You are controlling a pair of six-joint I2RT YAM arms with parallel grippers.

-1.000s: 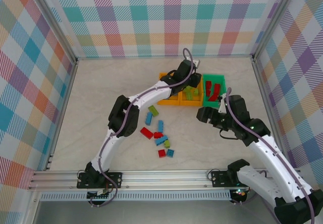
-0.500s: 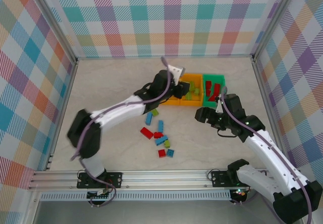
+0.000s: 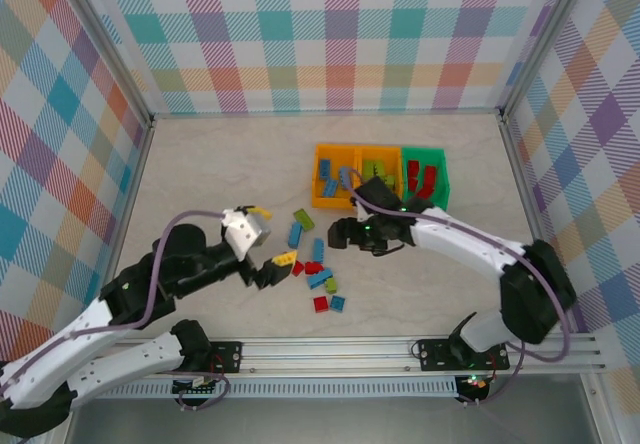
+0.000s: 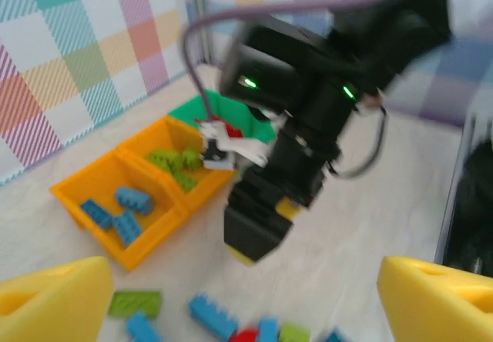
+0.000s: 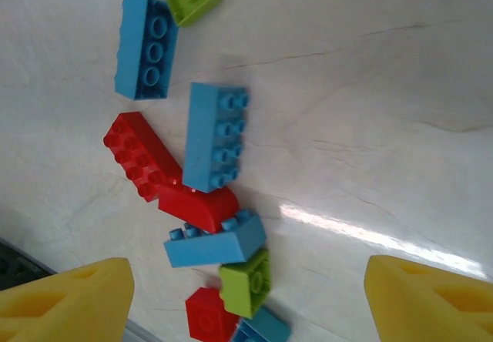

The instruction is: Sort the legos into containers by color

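Three containers stand in a row at the back: an orange bin (image 3: pixel 322 201) (image 4: pixel 115 238) with blue bricks, an orange bin (image 3: pixel 378 153) (image 4: pixel 202 192) with green ones, and a green bin (image 3: pixel 425 150) (image 4: pixel 185 111) with red ones. Loose blue, red and green legos (image 3: pixel 318 269) (image 5: pixel 216 238) lie in front of them. My right gripper (image 3: pixel 338 234) (image 5: pixel 246 300) (image 4: pixel 266 215) hovers open over this pile, with nothing between its fingertips. Left of the pile, my left gripper (image 3: pixel 273 234) (image 4: pixel 246 303) is open and holds nothing.
Metal frame posts and plaid walls enclose the table (image 3: pixel 200 184). A rail (image 3: pixel 320 349) runs along the near edge. Bare tabletop lies at the left and far back.
My left arm has swung back from the orange bins to the near left, and its jaws have opened wide. The right gripper has moved left from beside the green bin to over the loose pile.
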